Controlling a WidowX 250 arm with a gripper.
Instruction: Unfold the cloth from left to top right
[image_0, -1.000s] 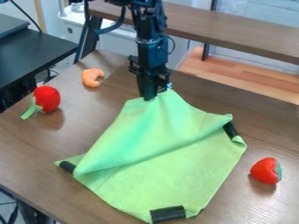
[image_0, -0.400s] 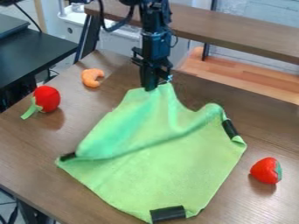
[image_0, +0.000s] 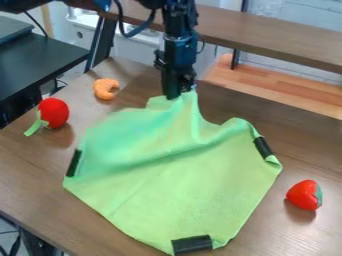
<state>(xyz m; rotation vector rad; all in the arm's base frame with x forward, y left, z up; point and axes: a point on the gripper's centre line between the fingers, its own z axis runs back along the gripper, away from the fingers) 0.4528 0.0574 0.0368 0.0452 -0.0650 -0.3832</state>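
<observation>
My fingertips (image_0: 175, 95) are pinched together on the far edge of the green cloth (image_0: 194, 195), with a gathered peak of it caught between them. The cloth spreads from my grip toward the camera, its peak pointing up at me and its long axis running from there to the near corner, slanting slightly right in the view. Most of it lies below me on the table (image_0: 307, 135); the part next to my grip is lifted.

It is soft, matte fabric, with a steep fold dropping from my tips and a raised ripple bending off toward the right corner. Dark strips mark three places on it: one (image_0: 74, 163) down and to my left in the view, standing nearly upright, one (image_0: 263, 147) down and to my right, tilted, and one (image_0: 192, 244) at the near corner, lying almost level.

Left of me on the smooth, brown wood-grain top sit a curved orange piece (image_0: 103, 88) and, farther out, a rounded red toy (image_0: 53, 112) with a green stem pointing down-left. A red, strawberry-shaped toy (image_0: 304, 195) with a green cap lies well down to my right, beside the cloth, apart from it.
</observation>
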